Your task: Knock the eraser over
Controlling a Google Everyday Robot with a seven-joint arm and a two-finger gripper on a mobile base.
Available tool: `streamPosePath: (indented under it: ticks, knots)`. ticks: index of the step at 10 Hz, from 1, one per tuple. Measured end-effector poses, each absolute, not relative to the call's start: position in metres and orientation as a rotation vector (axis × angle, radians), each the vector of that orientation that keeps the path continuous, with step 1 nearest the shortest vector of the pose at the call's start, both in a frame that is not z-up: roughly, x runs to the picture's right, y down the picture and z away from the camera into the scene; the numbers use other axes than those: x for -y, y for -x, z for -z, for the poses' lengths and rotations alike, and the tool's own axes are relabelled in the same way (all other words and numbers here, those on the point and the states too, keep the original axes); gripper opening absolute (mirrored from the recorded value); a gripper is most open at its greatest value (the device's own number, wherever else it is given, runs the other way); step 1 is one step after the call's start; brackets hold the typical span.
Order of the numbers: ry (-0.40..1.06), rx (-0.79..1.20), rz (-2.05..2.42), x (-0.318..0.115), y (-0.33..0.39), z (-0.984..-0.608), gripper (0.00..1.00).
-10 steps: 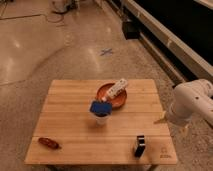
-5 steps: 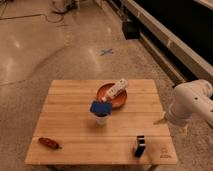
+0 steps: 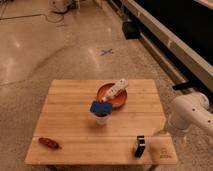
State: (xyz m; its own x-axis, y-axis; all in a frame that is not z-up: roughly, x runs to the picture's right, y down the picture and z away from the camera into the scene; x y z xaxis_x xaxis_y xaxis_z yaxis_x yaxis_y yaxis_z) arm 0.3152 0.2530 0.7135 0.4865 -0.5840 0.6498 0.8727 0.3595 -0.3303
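Note:
The eraser (image 3: pixel 139 145) is a small black block standing upright near the front right corner of the wooden table (image 3: pixel 70 125). My white arm (image 3: pixel 192 114) comes in from the right, beyond the table's right edge. The gripper (image 3: pixel 162 131) hangs low at the table's right edge, right of and a little behind the eraser, and does not touch it.
An orange bowl (image 3: pixel 109 96) with a white oblong bar (image 3: pixel 118 88) leaning in it sits at the table's back middle. A flat blue pad (image 3: pixel 100 107) rests on a small cup (image 3: pixel 101 119) in front of it. A reddish-brown item (image 3: pixel 49 144) lies at the front left. A blue cross (image 3: pixel 106 52) marks the floor.

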Motion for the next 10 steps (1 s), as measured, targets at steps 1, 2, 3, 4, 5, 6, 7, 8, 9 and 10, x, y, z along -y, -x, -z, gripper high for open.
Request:
streamPosePath:
  ticks: [1, 2, 3, 4, 5, 6, 7, 8, 9, 10]
  knots:
    - [0.715, 0.47, 0.977, -0.257, -0.317, -0.711, 0.8]
    - [0.709, 0.475, 0.974, -0.258, -0.317, -0.707, 0.8]
    - [0.704, 0.481, 0.974, -0.258, -0.316, -0.702, 0.8]
    - [0.697, 0.49, 0.975, -0.257, -0.313, -0.692, 0.8]
    - [0.688, 0.504, 0.98, -0.256, -0.309, -0.683, 0.8]
    - [0.683, 0.515, 0.985, -0.255, -0.305, -0.677, 0.8]
    - [0.677, 0.529, 0.989, -0.255, -0.3, -0.67, 0.8]
    - [0.672, 0.553, 0.996, -0.256, -0.293, -0.662, 0.8]
    - [0.67, 0.577, 0.999, -0.259, -0.285, -0.657, 0.8]
    - [0.669, 0.599, 1.003, -0.262, -0.277, -0.654, 0.8]
